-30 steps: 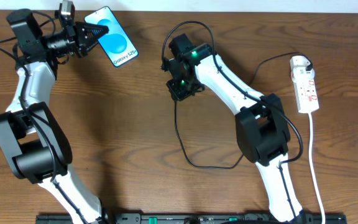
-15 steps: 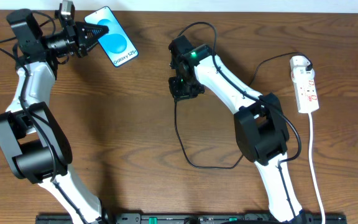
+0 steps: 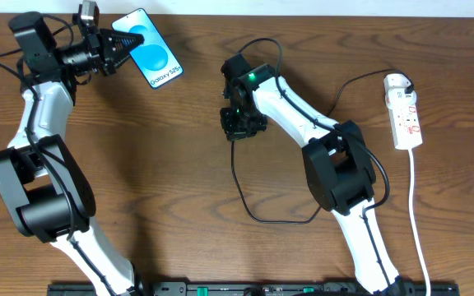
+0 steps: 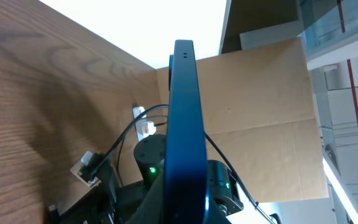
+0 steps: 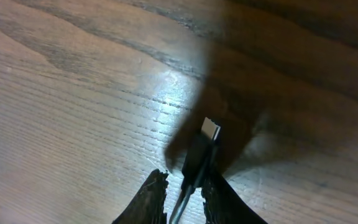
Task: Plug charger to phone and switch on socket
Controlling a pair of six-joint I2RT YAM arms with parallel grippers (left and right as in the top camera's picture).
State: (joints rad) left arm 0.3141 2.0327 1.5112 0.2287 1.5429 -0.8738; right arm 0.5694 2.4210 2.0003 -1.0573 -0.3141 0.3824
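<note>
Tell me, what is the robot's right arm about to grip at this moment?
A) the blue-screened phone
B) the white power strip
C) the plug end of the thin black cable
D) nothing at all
C: the right wrist view shows the plug tip of the charger sticking out from between the part-open jaws, while the phone is held by the left arm and the socket lies apart from both arms.

The phone (image 3: 151, 51) shows a pale blue screen with brighter blue circles. The charger (image 3: 234, 164) cable is black, the socket (image 3: 406, 115) white with red markings, and the table (image 3: 163, 164) brown with wood grain.
</note>
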